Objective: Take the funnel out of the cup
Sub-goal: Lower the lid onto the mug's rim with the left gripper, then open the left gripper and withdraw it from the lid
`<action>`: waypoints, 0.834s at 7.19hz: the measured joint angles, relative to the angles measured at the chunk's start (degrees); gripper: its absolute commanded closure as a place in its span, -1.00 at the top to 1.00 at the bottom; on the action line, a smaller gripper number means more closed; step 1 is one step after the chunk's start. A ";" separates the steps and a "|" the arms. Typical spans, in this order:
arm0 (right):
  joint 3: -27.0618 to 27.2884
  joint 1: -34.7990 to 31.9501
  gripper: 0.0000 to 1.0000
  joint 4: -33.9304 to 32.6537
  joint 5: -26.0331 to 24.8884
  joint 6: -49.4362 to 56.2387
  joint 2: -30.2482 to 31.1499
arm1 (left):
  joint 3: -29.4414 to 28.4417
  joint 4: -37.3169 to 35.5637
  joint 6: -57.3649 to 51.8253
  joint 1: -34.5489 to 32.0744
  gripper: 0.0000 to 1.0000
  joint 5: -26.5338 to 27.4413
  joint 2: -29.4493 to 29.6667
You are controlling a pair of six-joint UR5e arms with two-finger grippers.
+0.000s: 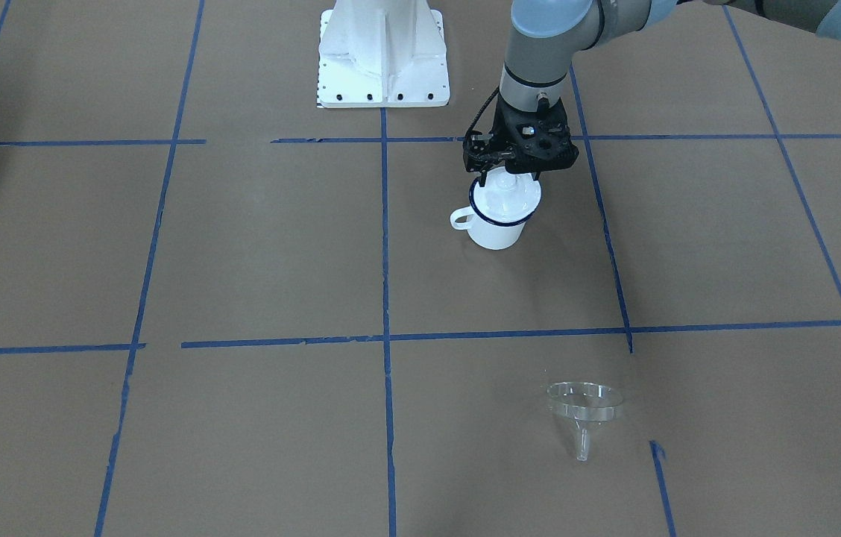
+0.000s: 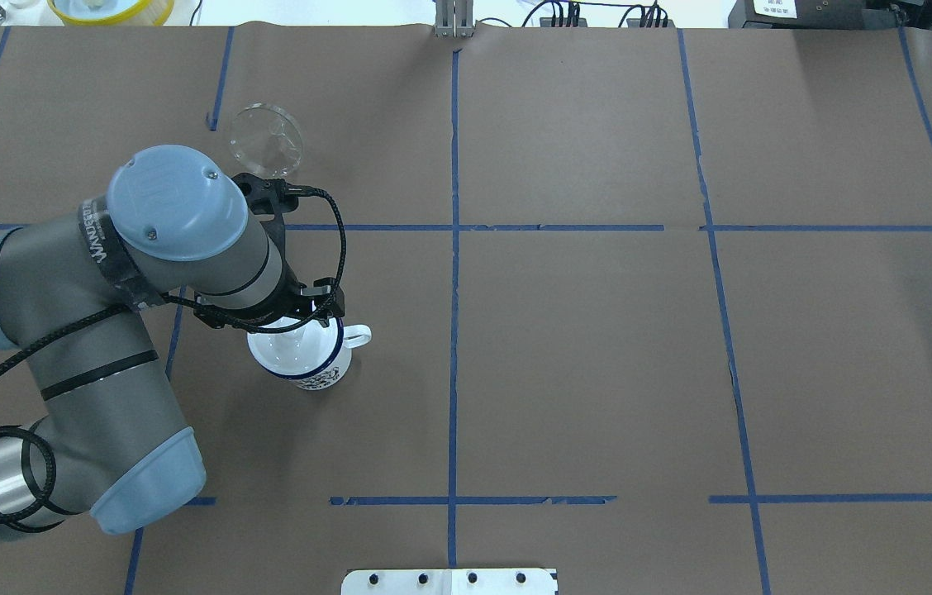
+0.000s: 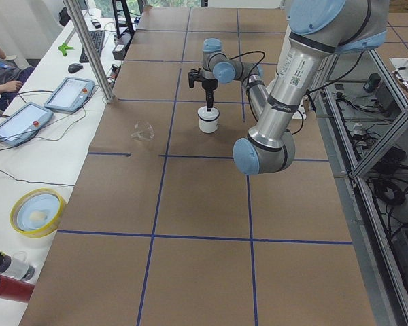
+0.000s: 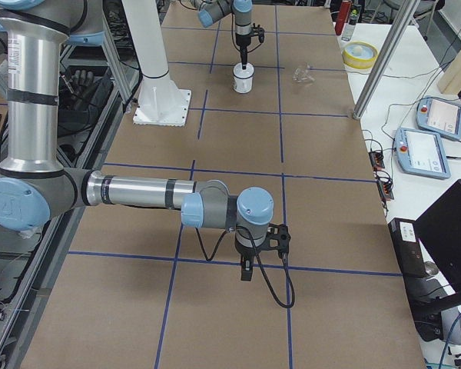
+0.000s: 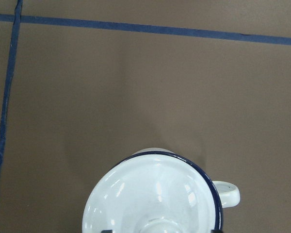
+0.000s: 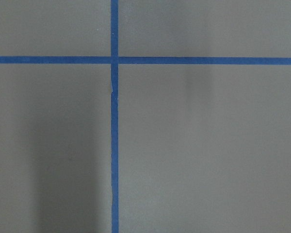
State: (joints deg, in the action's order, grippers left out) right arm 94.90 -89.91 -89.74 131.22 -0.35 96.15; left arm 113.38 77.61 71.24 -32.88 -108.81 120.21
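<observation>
The cup (image 1: 496,230) is a white mug with a dark blue rim, upright on the brown table, its handle toward the table's middle. A white domed lid (image 1: 506,198) with a knob sits in its mouth. My left gripper (image 1: 514,176) hangs straight down over the lid, open, with its fingers on either side of the knob. The left wrist view shows the cup (image 5: 155,194) from above. The clear funnel (image 1: 584,406) lies on its side on the table, well apart from the cup; it also shows in the overhead view (image 2: 265,139). My right gripper (image 4: 246,274) points down over bare table; it is open.
The robot's white base (image 1: 383,56) stands at the table's near edge. Blue tape lines (image 1: 385,246) cross the brown table. A yellow bowl (image 3: 37,212), tablets (image 3: 69,94) and bottles sit on the white bench beyond the table's far edge.
</observation>
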 measured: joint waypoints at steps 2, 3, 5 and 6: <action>0.01 0.00 1.00 0.00 0.00 0.00 0.00 | 1.17 0.02 -1.01 -0.30 0.98 -0.02 -0.08; -0.02 0.00 1.00 0.00 0.00 0.00 0.00 | 2.86 0.08 -4.17 -1.57 0.98 -0.15 -0.64; -0.01 0.00 1.00 0.00 0.00 0.00 0.00 | 5.56 0.22 -17.46 -10.28 0.99 -4.73 -4.00; -0.01 0.00 1.00 0.00 0.00 0.00 0.00 | 5.82 0.23 -27.35 -17.23 1.00 -9.03 -6.50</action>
State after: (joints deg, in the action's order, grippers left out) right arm 94.89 -89.91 -89.74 131.22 -0.35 96.15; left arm 119.19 77.84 43.89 -50.11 -117.84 113.71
